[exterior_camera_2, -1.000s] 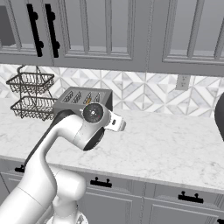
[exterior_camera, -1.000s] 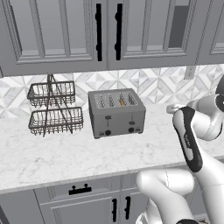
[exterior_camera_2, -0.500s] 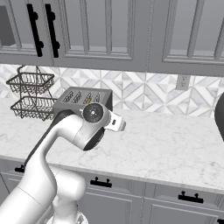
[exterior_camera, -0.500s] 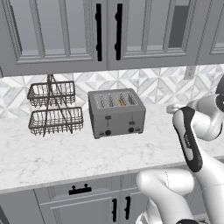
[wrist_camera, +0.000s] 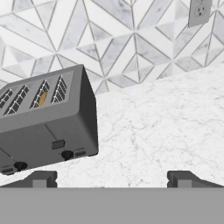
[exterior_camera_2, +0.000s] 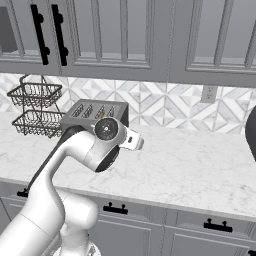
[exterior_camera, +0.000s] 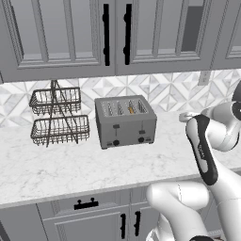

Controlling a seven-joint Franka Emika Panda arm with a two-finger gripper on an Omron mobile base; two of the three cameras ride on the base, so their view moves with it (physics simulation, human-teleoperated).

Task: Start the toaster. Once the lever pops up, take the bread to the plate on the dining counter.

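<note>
- Four slots on top of the toaster (exterior_camera: 125,121), standing on the marble counter (exterior_camera: 56,169) against the patterned wall tiles (wrist_camera: 109,39), just right of a two-tier wire basket (exterior_camera: 60,116)
- Only an orange-tan sliver of the bread (exterior_camera: 131,109) peeking from the third slot from the left; shape and crust sunk out of sight
- Two levers and two knobs facing forward on the toaster front, both levers sitting about mid-height
- Partly cut off in the hand view: toaster's left end beyond the frame edge, body looking tilted
- Partly hidden in the right base view: toaster front behind the white arm
- Gripper (wrist_camera: 111,178) released, fingertips (wrist_camera: 41,178) set wide apart, holding nothing, aimed at bare counter to the right of the toaster
- Wall socket (exterior_camera_2: 208,93) clipped at the top of the hand view
</note>
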